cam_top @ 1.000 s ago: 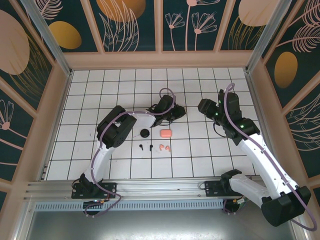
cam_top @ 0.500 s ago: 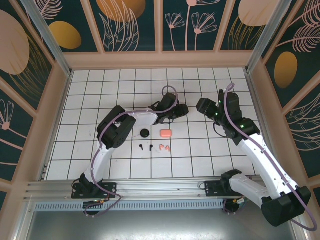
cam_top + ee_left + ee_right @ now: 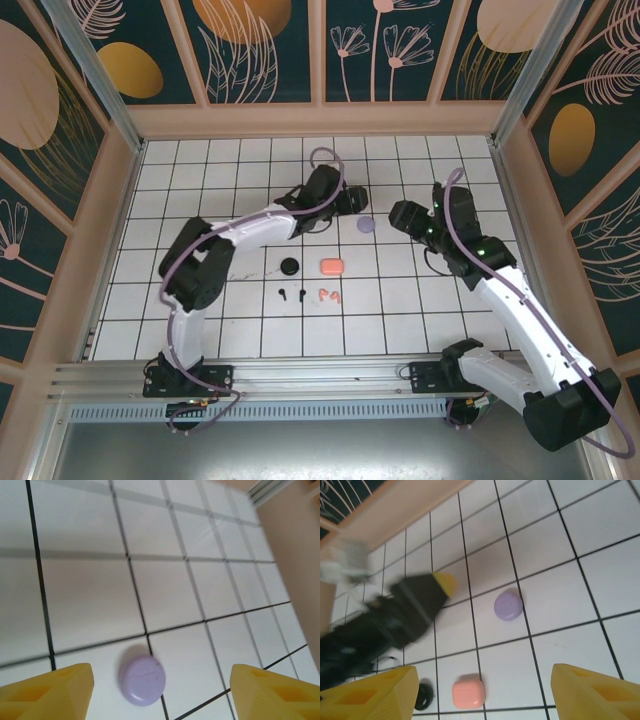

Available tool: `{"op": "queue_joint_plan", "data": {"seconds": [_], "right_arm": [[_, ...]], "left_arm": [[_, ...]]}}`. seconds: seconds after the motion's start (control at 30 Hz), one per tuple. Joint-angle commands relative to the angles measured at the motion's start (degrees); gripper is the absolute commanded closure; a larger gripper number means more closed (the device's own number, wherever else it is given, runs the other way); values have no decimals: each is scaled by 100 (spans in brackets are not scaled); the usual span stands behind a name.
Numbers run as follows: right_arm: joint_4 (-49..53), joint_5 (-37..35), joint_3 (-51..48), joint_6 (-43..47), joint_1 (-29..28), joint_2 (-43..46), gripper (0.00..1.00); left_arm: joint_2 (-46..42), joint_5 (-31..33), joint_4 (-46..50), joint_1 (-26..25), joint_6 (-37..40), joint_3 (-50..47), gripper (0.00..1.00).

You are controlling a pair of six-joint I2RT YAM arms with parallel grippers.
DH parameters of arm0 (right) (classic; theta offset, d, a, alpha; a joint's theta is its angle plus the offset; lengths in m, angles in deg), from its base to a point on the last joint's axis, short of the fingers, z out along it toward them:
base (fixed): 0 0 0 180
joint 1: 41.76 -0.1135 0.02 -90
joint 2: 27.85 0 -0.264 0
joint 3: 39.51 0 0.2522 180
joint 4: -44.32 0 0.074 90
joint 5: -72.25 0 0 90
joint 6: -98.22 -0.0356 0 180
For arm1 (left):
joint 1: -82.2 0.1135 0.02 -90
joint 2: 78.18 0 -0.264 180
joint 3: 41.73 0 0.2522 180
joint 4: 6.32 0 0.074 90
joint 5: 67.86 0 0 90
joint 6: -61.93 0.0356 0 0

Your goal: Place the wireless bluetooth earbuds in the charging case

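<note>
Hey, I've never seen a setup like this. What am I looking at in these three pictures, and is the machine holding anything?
This is a robot: a left arm and a right arm bolted at the near edge of a tiled table. Each ends in a two-finger gripper. The wide picture looks down from above. The other two come from a camera on each wrist, and the yellow shapes are that gripper's own fingertips. On the table lie a lavender case, a coral-pink case and a black case. Nearer the arm bases are black earbuds and pink earbuds. The left gripper and right gripper are both open and hold nothing.
</note>
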Motion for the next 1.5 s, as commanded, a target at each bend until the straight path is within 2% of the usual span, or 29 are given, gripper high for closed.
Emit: {"op": "queue_joint_plan", "data": {"seconds": [0.0,0.03,0.07,0.13,0.17,0.27,0.43,0.57,0.63,0.77,0.93,1.17,1.47], "right_arm": [[-155,67,-190,-111,-351,-391,29],[-193,-2,-208,-148,-495,-557,29],[-228,-69,-204,-198,-639,-724,29],[-275,-236,-159,-311,-900,-1063,29],[-305,-276,-123,-356,-1034,-1257,29],[-282,-401,61,-483,-1345,-1766,29],[-163,-574,430,-626,-1776,-2599,26],[-16,-706,848,-671,-2036,-3317,24],[111,-821,1084,-698,-2163,-3648,24],[358,-1011,1543,-725,-2365,-4284,24],[651,-1243,1959,-794,-2530,-4860,23],[625,-1190,2080,-805,-2567,-5273,24],[474,-1095,2095,-775,-2567,-5607,26]], "left_arm": [[-790,487,98,69,793,-138,23],[-981,576,109,86,939,-215,22],[-1169,683,125,114,1054,-293,16],[-1451,837,103,189,1214,-484,14],[-1773,926,64,237,1276,-612,2],[-2312,1164,-143,390,1385,-1041,1],[-2953,2186,-354,524,1496,-1535,1],[-3131,2868,-105,618,1311,-1584,1],[-3131,3005,90,658,1257,-1540,1],[-3161,2979,232,689,1127,-1647,1],[-3527,2849,-294,698,1304,-2210,1],[-3760,3159,-427,716,1539,-2404,1],[-3992,3274,-661,740,1329,-2637,1]]}}
